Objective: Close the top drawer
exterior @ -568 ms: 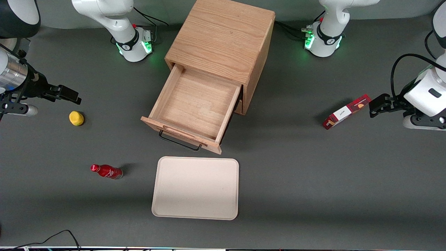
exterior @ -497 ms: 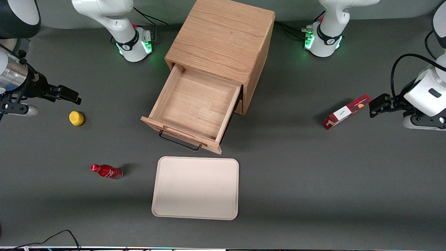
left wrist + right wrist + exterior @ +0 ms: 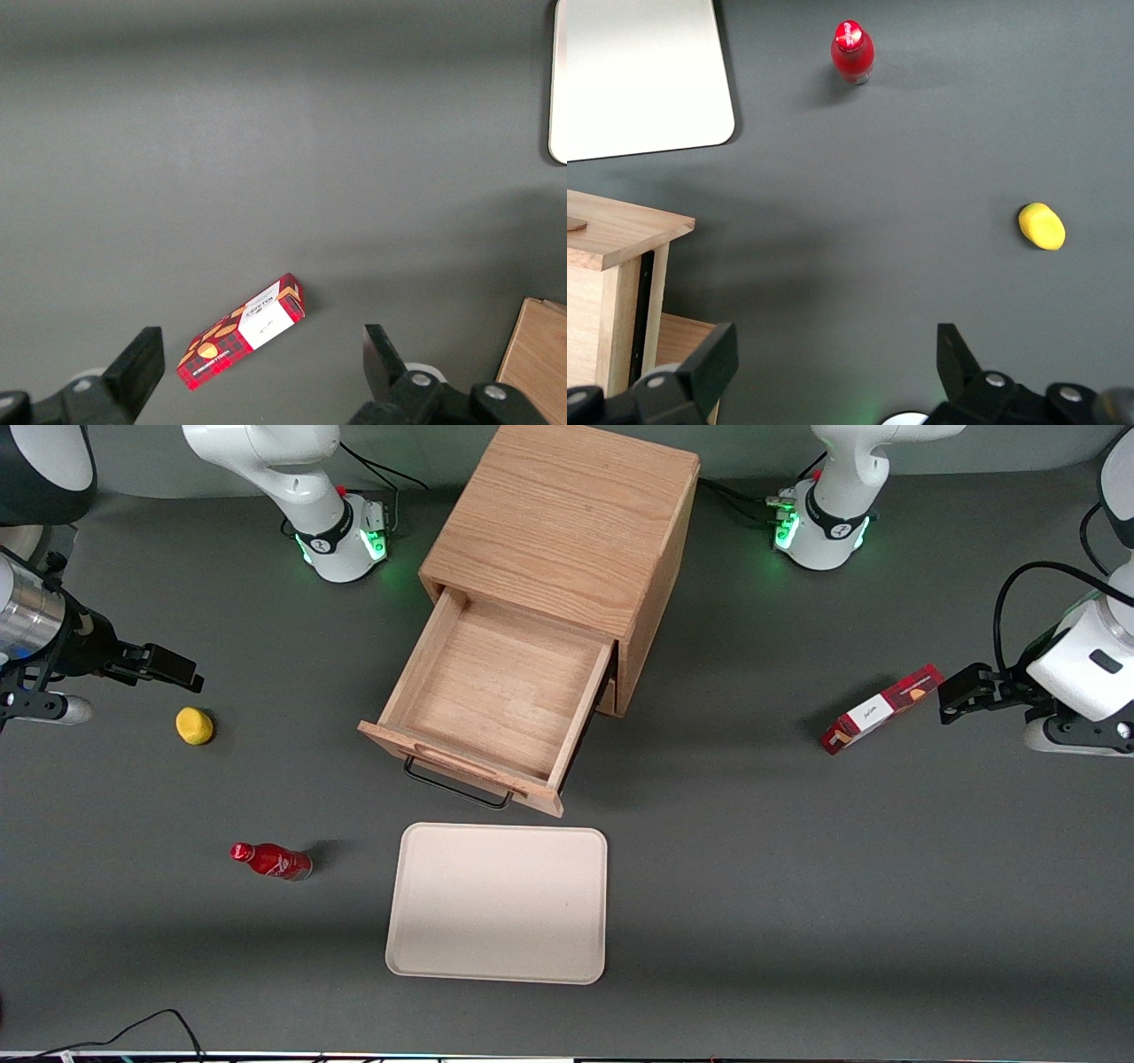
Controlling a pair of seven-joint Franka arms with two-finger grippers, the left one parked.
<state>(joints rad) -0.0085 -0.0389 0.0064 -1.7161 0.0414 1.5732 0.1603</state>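
The top drawer point(image 3: 496, 695) of the light-oak cabinet point(image 3: 567, 522) stands pulled far out, empty, its notched front edge and black wire handle point(image 3: 456, 786) facing the front camera. My right gripper point(image 3: 164, 666) hovers open and empty at the working arm's end of the table, well away from the drawer, high up and off to one side of a yellow lemon-like object point(image 3: 194, 725). In the right wrist view my gripper point(image 3: 833, 363) has its fingers point(image 3: 713, 361) wide apart over bare table, with the drawer's front corner point(image 3: 620, 239) beside them. The lower drawer is hidden under the top one.
A beige tray point(image 3: 496, 903) lies in front of the drawer, nearer the front camera. A red bottle point(image 3: 270, 861) stands upright beside the tray. A red snack box point(image 3: 881, 708) lies toward the parked arm's end.
My right gripper has hardly moved. The drawer has not moved.
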